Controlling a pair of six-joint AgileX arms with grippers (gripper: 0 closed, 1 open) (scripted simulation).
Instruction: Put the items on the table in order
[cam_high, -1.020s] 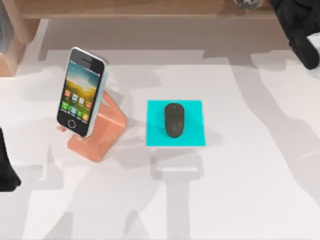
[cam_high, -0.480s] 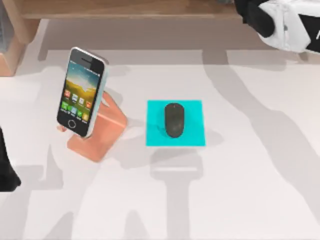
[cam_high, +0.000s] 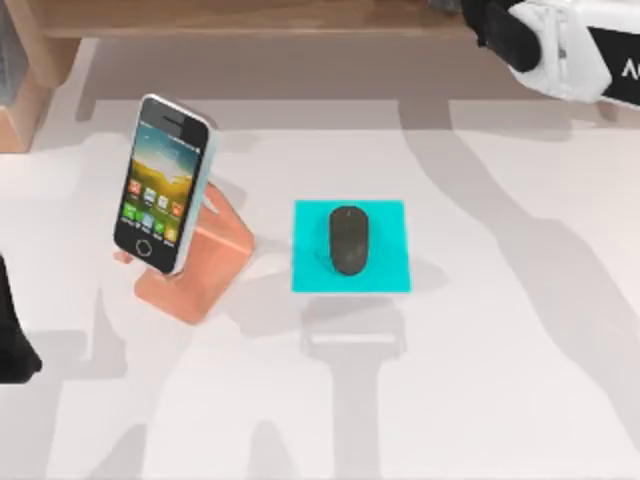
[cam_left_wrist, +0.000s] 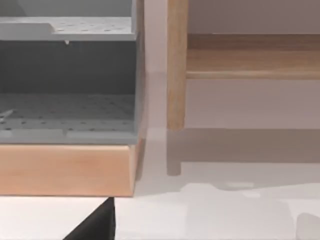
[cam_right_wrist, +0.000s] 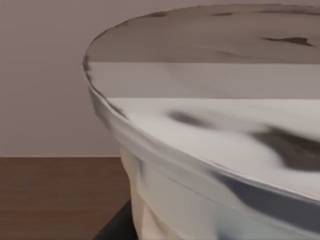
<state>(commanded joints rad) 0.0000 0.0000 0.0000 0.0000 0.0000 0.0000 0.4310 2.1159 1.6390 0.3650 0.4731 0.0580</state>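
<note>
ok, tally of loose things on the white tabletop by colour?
Black-fronted smartphone: 1
Dark grey mouse: 1
Salmon-orange stand: 1
Cyan pad: 1
Total: 4

White table (cam_high: 500, 380), salmon stand (cam_high: 205, 265), cyan pad (cam_high: 310, 270)

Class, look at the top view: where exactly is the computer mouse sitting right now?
In the top view the mouse lies near the middle of the table, resting on the cyan pad, to the right of the phone propped on its orange stand.
</note>
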